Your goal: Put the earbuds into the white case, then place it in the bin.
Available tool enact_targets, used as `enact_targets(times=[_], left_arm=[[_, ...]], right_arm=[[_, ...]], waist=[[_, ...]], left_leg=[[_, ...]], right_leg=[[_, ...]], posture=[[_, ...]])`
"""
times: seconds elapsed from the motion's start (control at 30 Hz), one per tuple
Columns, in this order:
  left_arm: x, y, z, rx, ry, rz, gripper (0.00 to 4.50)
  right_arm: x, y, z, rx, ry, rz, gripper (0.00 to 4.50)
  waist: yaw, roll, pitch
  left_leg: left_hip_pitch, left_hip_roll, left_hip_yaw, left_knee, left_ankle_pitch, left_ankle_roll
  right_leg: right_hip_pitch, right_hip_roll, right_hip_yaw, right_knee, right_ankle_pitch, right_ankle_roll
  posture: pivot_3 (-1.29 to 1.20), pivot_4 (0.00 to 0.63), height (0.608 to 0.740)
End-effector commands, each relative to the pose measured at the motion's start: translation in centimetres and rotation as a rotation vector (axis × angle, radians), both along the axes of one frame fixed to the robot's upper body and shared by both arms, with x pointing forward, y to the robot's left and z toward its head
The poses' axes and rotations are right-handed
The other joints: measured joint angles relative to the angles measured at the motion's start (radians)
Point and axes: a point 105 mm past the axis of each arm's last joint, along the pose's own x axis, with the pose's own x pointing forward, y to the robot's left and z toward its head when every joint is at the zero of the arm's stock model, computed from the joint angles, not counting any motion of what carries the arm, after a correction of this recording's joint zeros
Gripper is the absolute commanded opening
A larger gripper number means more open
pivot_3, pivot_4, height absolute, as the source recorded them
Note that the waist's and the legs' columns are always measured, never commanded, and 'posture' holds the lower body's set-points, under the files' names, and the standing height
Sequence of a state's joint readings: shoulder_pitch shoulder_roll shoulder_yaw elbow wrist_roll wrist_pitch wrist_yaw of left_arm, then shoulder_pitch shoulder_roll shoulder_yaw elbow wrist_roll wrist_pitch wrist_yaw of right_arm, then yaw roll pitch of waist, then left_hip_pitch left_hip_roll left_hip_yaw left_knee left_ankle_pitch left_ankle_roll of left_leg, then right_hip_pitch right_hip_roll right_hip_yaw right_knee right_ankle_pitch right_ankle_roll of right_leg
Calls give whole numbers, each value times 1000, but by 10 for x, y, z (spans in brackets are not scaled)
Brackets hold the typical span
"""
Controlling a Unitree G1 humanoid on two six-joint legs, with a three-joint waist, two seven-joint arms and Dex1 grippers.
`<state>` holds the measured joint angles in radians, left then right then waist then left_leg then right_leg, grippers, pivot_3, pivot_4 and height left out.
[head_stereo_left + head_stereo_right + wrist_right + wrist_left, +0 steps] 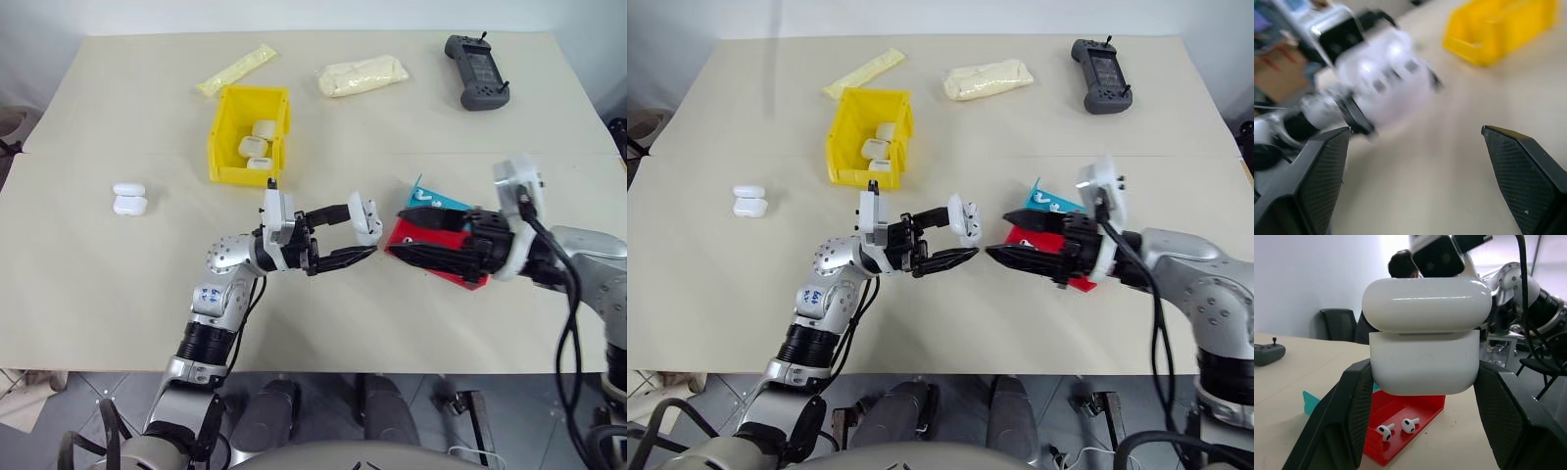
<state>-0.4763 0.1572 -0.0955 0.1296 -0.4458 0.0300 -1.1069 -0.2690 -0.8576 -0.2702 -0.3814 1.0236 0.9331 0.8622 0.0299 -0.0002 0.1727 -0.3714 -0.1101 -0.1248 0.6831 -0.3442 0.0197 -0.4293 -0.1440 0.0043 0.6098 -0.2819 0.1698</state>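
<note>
Left pincer grips the white case, lid open, above the worktop; right pincer stands released beside it. Two earbuds lie in the red tray below the case, while the bin beyond awaits it.

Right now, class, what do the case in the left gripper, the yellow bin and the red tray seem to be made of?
Case: probably hard glossy plastic; smooth white shell with bright reflections and a lid seam.
Yellow bin: looks like moulded plastic; even colour, thin stiff walls, slight sheen.
Red tray: likely plastic too; flat uniform red with crisp edges, less shiny than the case.
</note>
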Motion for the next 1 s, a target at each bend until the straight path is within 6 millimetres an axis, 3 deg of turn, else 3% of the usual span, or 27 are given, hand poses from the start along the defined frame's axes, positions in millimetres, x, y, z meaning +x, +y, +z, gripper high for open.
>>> enact_targets(times=[0.03, 0.07, 0.17, 0.27, 0.37, 0.53, 0.77, 1.0], left_arm=[[-4, 7, 6, 15, -49, 3, 2737], [-1, 10, 3, 67, -53, 26, 2737], [10, 19, -13, 330, -138, 103, 2737], [15, 23, -22, 480, -166, 137, 2737], [18, 22, -26, 575, -183, 132, 2737], [19, 12, -21, 582, -163, 122, 2737], [17, 2, -19, 575, -156, 103, 2737], [15, -1, -18, 567, -178, 95, 2737]], right_arm=[[-5, -9, 7, -12, -82, -16, 4471], [-5, -12, 6, -8, -95, -34, 4471], [-7, -12, -1, -49, -132, -39, 3886], [-8, -8, 0, -49, -158, -22, 2857], [-8, 10, 4, -72, -203, 42, 1845], [-4, 41, 10, -80, -245, 113, 208], [-4, 75, 2, -111, -218, 238, 57], [11, 74, -16, -182, -199, 179, 57]], waist=[[-4, 0, 0], [-4, 0, 0], [-4, 0, 0], [-3, 0, 0], [-2, 0, 0], [-3, -1, 0], [-4, -1, 0], [-3, -1, 0]], left_leg=[[0, 0, 0, 0, 0, 0], [1, 0, 1, 0, 0, 0], [1, 1, 1, 0, 0, 0], [1, 0, 1, 0, 0, 0], [1, 0, 1, 0, 0, 0], [0, 0, 0, 0, 0, 0], [0, 0, 0, -1, 0, 0], [0, 0, 0, 0, 0, 0]], right_leg=[[0, 0, 0, 0, 0, 0], [0, 0, 1, 0, 0, 0], [0, 1, 1, 0, 0, 0], [0, 1, 1, 0, 0, 0], [1, 1, 1, 0, 0, 1], [0, 1, 0, 0, 1, 1], [0, 1, 0, 0, 1, 1], [0, 1, 0, 0, 1, 1]], posture=[[0, 150, 740], [0, 150, 740], [0, 150, 740], [0, 150, 740], [0, 150, 740], [0, 150, 740], [0, 150, 740], [0, 150, 740]])
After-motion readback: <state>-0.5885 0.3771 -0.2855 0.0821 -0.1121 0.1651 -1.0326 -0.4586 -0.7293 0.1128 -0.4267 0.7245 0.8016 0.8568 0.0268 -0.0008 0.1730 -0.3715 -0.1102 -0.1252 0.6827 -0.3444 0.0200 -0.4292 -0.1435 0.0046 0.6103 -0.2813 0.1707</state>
